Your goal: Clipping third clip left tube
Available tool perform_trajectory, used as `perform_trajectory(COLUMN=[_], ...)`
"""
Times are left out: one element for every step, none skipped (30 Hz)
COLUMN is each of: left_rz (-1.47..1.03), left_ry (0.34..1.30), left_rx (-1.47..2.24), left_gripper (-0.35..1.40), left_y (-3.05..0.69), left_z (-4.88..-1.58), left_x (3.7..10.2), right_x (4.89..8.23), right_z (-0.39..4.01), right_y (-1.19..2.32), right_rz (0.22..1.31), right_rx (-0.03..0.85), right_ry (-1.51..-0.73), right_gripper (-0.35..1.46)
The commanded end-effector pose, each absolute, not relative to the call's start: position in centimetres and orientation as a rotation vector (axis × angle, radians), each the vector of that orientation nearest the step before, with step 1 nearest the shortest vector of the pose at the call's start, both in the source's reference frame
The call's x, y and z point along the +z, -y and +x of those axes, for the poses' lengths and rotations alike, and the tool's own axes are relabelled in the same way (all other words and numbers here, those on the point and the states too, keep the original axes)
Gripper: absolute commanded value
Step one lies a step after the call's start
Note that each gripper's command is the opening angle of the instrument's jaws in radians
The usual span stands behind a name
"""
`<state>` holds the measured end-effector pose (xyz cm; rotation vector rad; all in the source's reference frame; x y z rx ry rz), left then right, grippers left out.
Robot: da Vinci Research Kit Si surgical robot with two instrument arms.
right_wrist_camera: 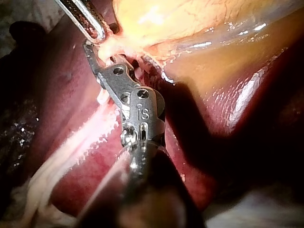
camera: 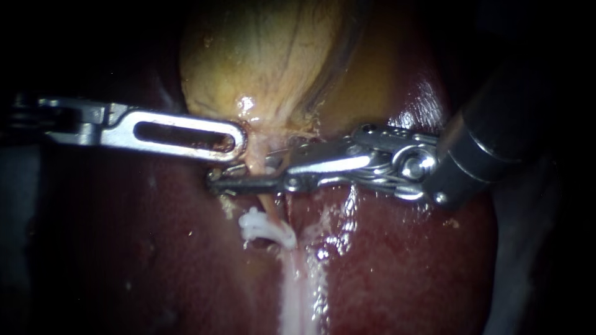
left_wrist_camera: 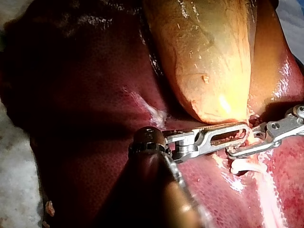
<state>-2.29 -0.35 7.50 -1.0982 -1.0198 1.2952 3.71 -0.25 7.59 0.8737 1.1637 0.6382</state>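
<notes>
The pale yellow gallbladder [camera: 267, 56] narrows into a thin pinkish tube [camera: 256, 162] that runs down over the dark red liver [camera: 155, 248]. My left instrument [camera: 239, 141], with one slotted jaw facing up, is shut on the tissue at the gallbladder's neck and holds it toward the left. My right instrument [camera: 217, 181] reaches across from the right. Its long thin jaws straddle the tube just below the left jaws and lie nearly together on it. A white clip [camera: 264, 226] sits on the tube lower down. The left wrist view shows both tips meeting at the neck [left_wrist_camera: 247, 135].
White, glistening tissue [camera: 298, 285] runs down the groove in the liver below the clip. The right instrument's thick dark shaft [camera: 496, 136] fills the upper right. Liver lies on both sides of the tube.
</notes>
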Motion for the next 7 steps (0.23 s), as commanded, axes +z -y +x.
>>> perform_trajectory(left_rz=[-1.098,-1.098,-1.098,-1.098,-1.098,-1.098,-1.098], left_ry=[1.02,1.02,1.021,1.02,1.02,1.021,1.021], left_rx=[1.295,1.296,1.296,1.296,1.296,1.296,1.296], left_gripper=[-0.35,-0.35,-0.35,-0.35,-0.35,-0.35,-0.35], left_y=[0.35,0.34,0.34,0.34,0.34,0.34,0.34], left_z=[-2.29,-2.29,-2.29,-2.29,-2.29,-2.3,-2.3], left_x=[7.51,7.51,7.51,7.51,7.51,7.51,7.51], right_x=[7.59,7.59,7.59,7.6,7.6,7.6,7.6], right_z=[3.72,3.72,3.72,3.72,3.72,3.72,3.72], right_y=[0.26,0.26,0.26,0.27,0.27,0.27,0.27], right_rz=[0.876,0.877,0.877,0.877,0.877,0.882,0.882], right_rx=[0.638,0.637,0.637,0.636,0.635,0.639,0.638], right_ry=[-1.163,-1.164,-1.164,-1.164,-1.161,-1.159,-1.159], right_gripper=[-0.35,-0.35,-0.35,-0.35,-0.35,-0.35,-0.35])
